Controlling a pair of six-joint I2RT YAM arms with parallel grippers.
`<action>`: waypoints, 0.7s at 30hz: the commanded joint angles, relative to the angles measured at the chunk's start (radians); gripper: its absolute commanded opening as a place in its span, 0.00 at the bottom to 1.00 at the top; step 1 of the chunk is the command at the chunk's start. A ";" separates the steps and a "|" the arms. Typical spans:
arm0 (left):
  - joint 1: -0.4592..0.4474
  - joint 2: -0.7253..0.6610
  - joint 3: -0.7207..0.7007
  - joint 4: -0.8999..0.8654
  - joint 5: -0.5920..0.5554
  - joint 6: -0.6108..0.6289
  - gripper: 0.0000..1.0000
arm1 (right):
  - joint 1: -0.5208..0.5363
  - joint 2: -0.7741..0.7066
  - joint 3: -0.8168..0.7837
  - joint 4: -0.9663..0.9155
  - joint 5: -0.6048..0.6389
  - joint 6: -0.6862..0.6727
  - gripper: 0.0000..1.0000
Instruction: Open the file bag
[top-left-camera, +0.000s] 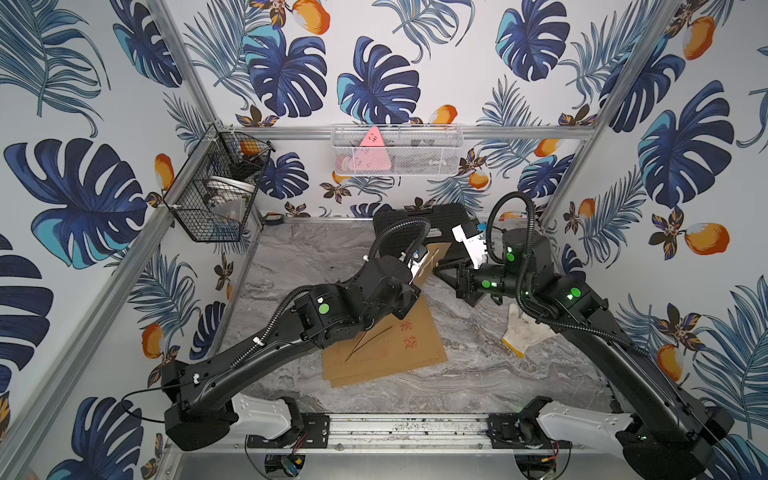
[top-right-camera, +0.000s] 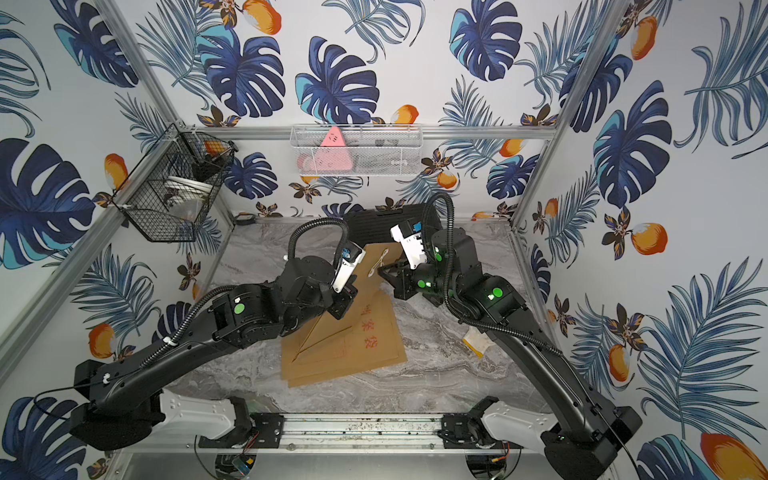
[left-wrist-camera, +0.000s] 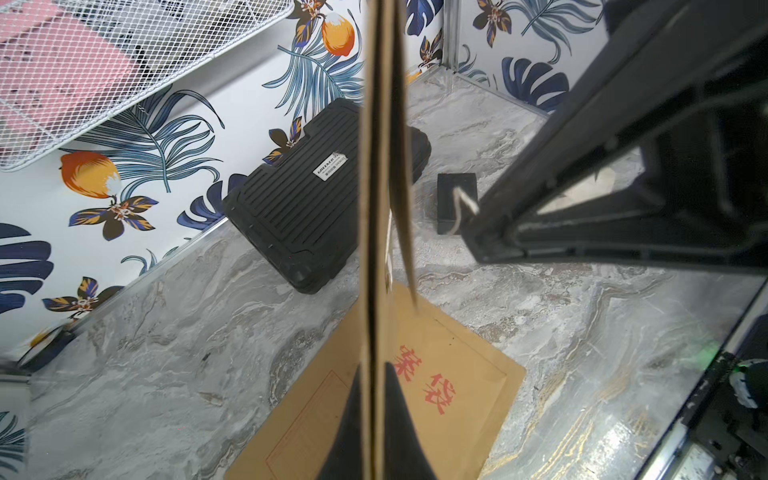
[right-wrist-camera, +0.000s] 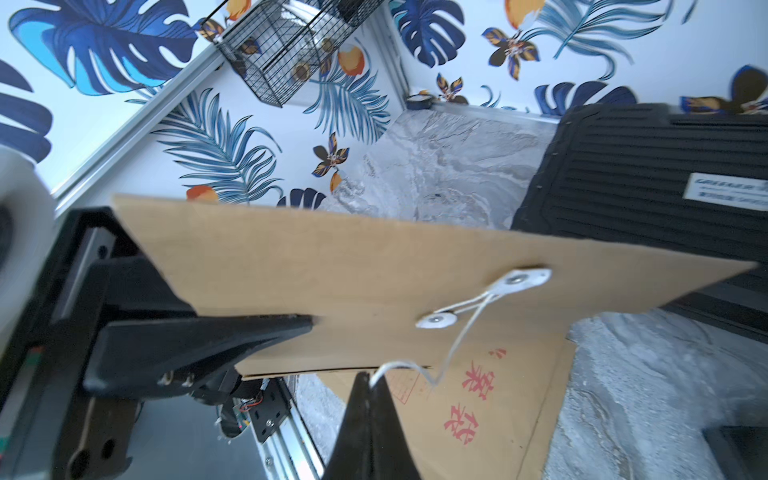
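Where the table (top-left-camera: 478, 374) runs closest to my bases, a flat stack (top-left-camera: 395, 349) of brown envelopes lies red print up; white glove (top-left-camera: 521, 332) to its right, partly under my right arm. Next out, mid-table: my left gripper (left-wrist-camera: 372, 370) is clamped on the file bag (right-wrist-camera: 353, 270), holding it on edge above the stack's far end. My right gripper (right-wrist-camera: 368, 380) is closed on the free end of the bag's white string (right-wrist-camera: 459, 332); string hangs slack back to the white discs (right-wrist-camera: 436, 321) on the bag's face. Beyond that, black ribbed case (left-wrist-camera: 299, 199) at the table's far edge, small black box (left-wrist-camera: 449, 187) beside it. Farthest: white mesh basket (top-left-camera: 397, 156) on the far wall, black wire basket (top-left-camera: 216, 195) on the left wall.
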 joint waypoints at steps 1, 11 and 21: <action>-0.012 0.007 0.019 -0.019 -0.058 0.040 0.00 | 0.000 -0.022 0.003 0.042 0.100 0.006 0.00; -0.044 0.024 0.035 -0.040 -0.086 0.056 0.00 | -0.001 -0.075 -0.024 0.111 0.150 0.025 0.00; -0.058 0.021 0.032 -0.045 -0.089 0.054 0.00 | -0.001 -0.105 -0.049 0.165 0.212 0.061 0.00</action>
